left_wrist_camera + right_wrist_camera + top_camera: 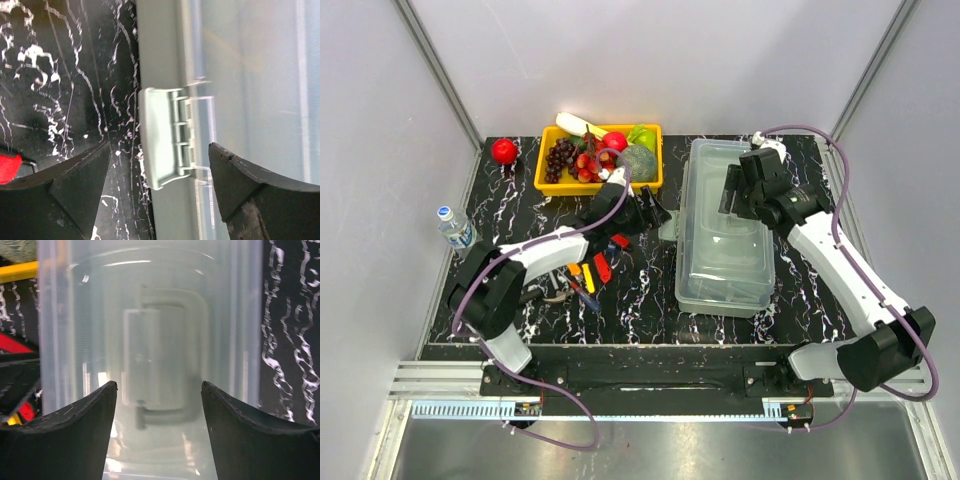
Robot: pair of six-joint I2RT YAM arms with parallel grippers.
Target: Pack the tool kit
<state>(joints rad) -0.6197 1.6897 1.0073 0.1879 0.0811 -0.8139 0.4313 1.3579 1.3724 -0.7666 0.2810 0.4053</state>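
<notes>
The toolbox (pixel 725 235) sits on the right half of the black table (pixel 650 310), lid down. The left gripper (pixel 159 145) is spread wide - nothing in it. Its 2 fingers (pixel 75 190) point at the small latch (pixel 162 137) on the box's left side; the latch shows between them, not touching. The right gripper (pixel 159 382) hangs over the lid, also spread w/ nothing held. Small red & yellow tools (pixel 590 275) lie on the table left of the box. The yellow fruit tray (pixel 545 185) is at the back.
</notes>
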